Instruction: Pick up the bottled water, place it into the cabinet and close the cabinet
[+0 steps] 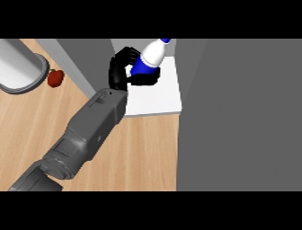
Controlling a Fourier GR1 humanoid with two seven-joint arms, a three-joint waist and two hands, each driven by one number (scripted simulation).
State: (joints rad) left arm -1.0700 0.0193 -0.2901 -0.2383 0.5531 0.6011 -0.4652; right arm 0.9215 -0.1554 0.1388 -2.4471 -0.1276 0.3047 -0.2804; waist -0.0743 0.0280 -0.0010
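Note:
The bottled water (151, 55) is white with a blue label and a blue cap. It is tilted, its cap pointing up and to the right, and it is held over the white cabinet shelf (162, 96). My left hand (117, 72) is shut on the bottle's lower part, with fingers curled round it from the left and below. The grey forearm runs in from the lower left. The tall grey cabinet door (246, 112) stands open and fills the right side of the view. The right hand does not show.
A red pepper (55, 78) lies on the wooden counter (147, 148) at the upper left. Beside the pepper stands a large white cylinder on a grey base (11, 63). A grey cabinet wall (81, 58) rises left of the shelf.

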